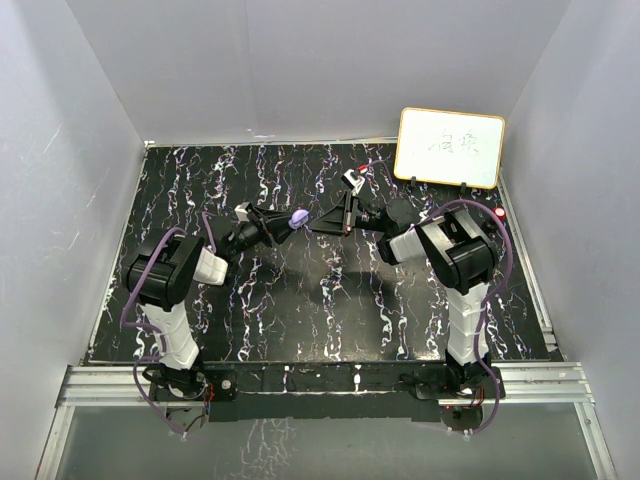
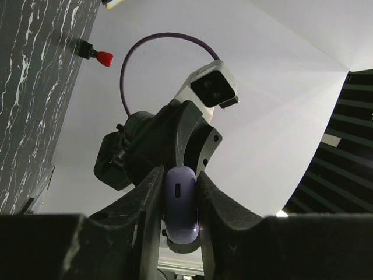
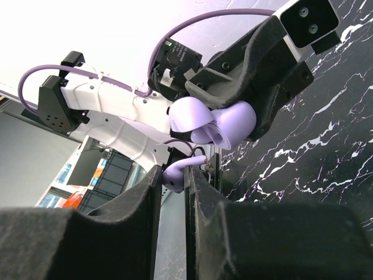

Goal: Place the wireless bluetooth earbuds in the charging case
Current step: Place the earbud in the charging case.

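Observation:
My left gripper (image 1: 288, 222) is shut on the purple charging case (image 1: 298, 217) and holds it above the middle of the table. In the left wrist view the case (image 2: 182, 204) is pinched edge-on between the fingers. In the right wrist view the case (image 3: 215, 119) has its lid open. My right gripper (image 1: 335, 220) faces it from the right and is shut on a purple earbud (image 3: 175, 175), whose stem points toward the case, a short gap below it. I cannot make out a red earbud.
A white board (image 1: 450, 147) stands at the back right of the black marbled table (image 1: 330, 300). A small red-tipped object (image 1: 499, 212) lies near the table's right edge, also in the left wrist view (image 2: 104, 57). White walls enclose three sides.

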`<state>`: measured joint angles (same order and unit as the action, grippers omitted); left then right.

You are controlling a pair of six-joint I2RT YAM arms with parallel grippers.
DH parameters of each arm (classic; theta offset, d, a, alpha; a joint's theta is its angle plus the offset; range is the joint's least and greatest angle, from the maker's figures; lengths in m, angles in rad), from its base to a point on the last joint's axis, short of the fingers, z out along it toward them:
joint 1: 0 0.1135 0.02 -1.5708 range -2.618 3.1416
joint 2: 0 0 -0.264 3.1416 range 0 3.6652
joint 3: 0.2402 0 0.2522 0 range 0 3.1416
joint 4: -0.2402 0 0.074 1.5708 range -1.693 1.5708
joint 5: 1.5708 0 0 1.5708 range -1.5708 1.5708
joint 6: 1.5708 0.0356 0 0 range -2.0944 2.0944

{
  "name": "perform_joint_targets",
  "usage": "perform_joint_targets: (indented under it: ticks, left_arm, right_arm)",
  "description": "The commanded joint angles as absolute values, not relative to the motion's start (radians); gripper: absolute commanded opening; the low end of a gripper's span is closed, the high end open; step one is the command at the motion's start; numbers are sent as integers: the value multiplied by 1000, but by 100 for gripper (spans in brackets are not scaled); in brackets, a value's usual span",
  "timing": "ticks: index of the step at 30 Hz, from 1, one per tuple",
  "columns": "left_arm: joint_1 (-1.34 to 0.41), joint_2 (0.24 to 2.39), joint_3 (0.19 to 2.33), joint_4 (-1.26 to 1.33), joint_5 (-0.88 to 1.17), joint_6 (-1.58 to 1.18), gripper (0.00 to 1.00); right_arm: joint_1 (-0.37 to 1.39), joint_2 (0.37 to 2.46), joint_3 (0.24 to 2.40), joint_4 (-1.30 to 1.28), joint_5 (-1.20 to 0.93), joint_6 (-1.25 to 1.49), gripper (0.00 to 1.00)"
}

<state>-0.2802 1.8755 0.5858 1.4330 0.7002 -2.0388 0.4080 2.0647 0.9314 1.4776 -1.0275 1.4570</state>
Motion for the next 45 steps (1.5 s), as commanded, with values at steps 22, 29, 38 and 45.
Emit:
perform_joint_targets:
  ticks: [22,29,38,45]
  left_arm:
    - [-301,1887,629,1663,701,-2075,0]
    - [-303,1888,632,1666,701,-2076,0]
    - [-305,1890,627,1676,699,-2080,0]
    - [-306,1897,621,1685,697,-2083,0]
  right_arm:
    - [400,2105,1023,1814,-1023,1451,3]
    - [399,2115,1026,1815,-1020,1452,3]
    - [396,2118,1026,1817,-1014,1452,3]
    - [391,2103,1026,1817,-1011,1452,3]
